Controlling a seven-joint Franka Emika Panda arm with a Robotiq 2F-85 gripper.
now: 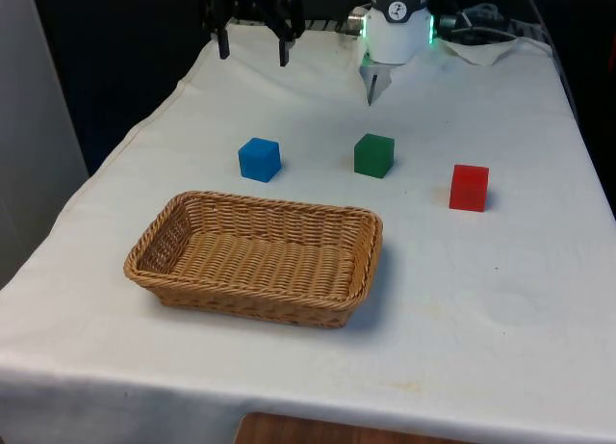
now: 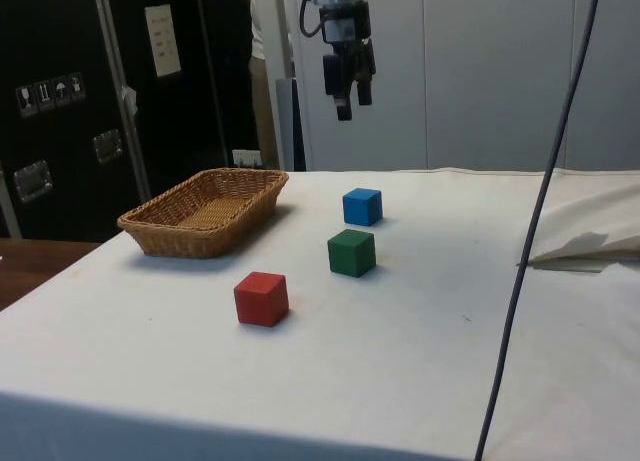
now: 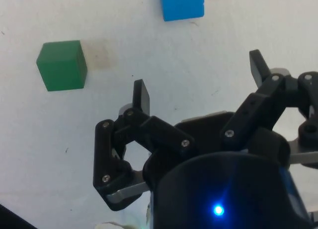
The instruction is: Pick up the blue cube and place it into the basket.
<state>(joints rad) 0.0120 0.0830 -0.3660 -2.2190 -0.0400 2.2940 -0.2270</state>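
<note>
Blue cube (image 1: pixel 259 159): untouched on cloth, beside wicker basket (image 1: pixel 166 232).
Gripper (image 1: pixel 254 43) high above, fingers apart, empty; pick and placement remain.

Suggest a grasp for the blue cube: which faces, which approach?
Come straight down from above and close the jaws on two opposite vertical side faces of the blue cube. It sits flat on the cloth with its top free, and the gripper, open, hangs high above the table. The green cube stands well apart and the basket lies nearer the camera, so every side looks clear.
</note>
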